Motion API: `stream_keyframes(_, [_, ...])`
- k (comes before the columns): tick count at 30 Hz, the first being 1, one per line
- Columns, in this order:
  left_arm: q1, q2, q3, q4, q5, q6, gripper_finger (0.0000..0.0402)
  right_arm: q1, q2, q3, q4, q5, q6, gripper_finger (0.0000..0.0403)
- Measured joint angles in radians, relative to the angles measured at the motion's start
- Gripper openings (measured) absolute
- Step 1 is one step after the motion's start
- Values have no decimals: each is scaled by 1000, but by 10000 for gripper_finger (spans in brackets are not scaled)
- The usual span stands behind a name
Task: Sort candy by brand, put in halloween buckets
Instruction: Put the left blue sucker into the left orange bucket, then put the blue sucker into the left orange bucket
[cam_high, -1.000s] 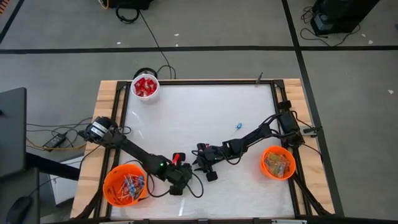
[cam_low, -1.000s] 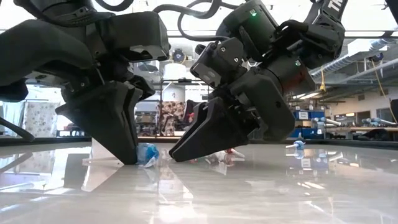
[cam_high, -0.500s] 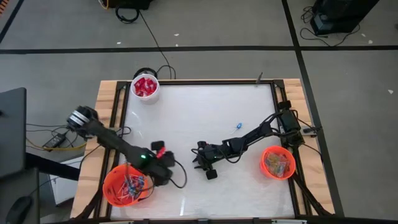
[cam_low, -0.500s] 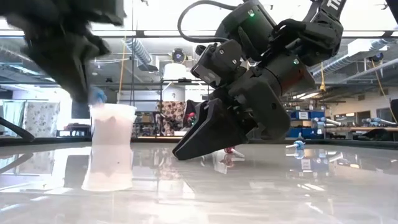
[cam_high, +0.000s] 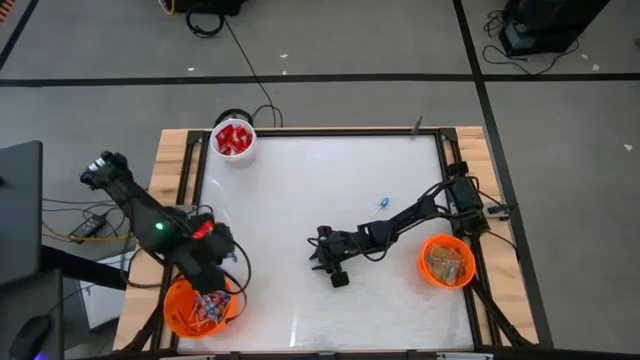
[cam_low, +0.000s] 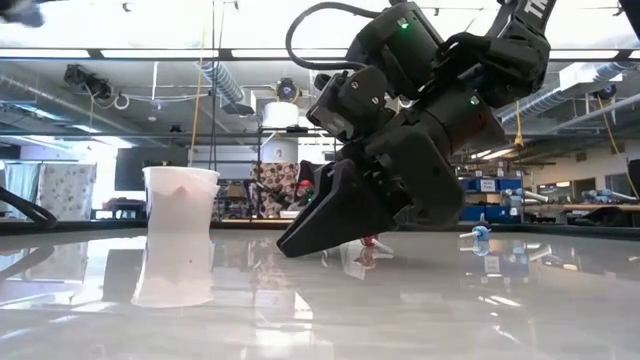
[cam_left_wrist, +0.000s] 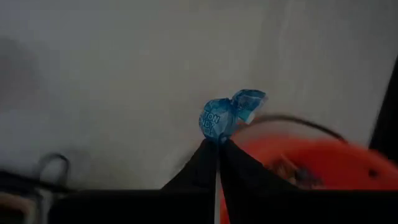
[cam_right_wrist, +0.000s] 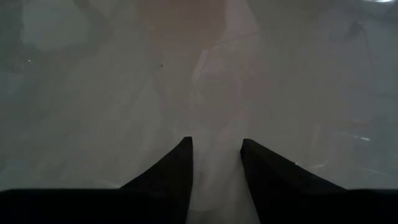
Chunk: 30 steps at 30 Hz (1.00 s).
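The left claw (cam_left_wrist: 217, 144), pinching a blue lollipop (cam_left_wrist: 227, 114), has swung from table centre to the orange bucket (cam_high: 178, 310) at lower left; a drop looks next. The right claw (cam_right_wrist: 216, 144) stays spread, mid-table.

white lettering shows on the blue lollipop wrapper (cam_left_wrist: 219, 118), too blurred to read; no other text is legible.
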Motion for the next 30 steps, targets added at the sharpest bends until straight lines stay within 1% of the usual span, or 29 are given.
stream_keyframes(2, [-8, -19, 24, -3, -75, -2, 19, 0, 0, 0, 1, 1, 0, 151])
stream_keyframes(4, [-23, -28, 37, 11, -95, -5, 19, 0, 0, 0, 2, 4, 0, 151])
stream_keyframes(8, [-62, -28, 26, 47, 1, -33, 19, 0, 0, 0, 2, 5, 12, 151])
stream_keyframes(10, [-85, -28, 1, 67, 52, -86, 19, 0, 0, 0, 2, 4, 12, 151])
stream_keyframes(15, [-143, -27, -76, 212, 163, -227, 19, 1, 0, 0, 3, 12, 13, 151])
stream_keyframes(17, [-165, -27, -107, 287, 190, -267, 19, 0, 1, 0, 5, 13, 13, 151])
stream_keyframes(21, [-194, -27, -159, 373, 175, -320, 24, -1, 2, -1, 12, 14, 13, 151])
stream_keyframes(24, [-207, -27, -178, 372, 130, -359, 34, -1, 2, -2, 22, 20, 13, 151])
stream_keyframes(30, [-211, -27, -214, 368, 107, -380, 74, -2, 3, -2, 32, 82, 10, 151])
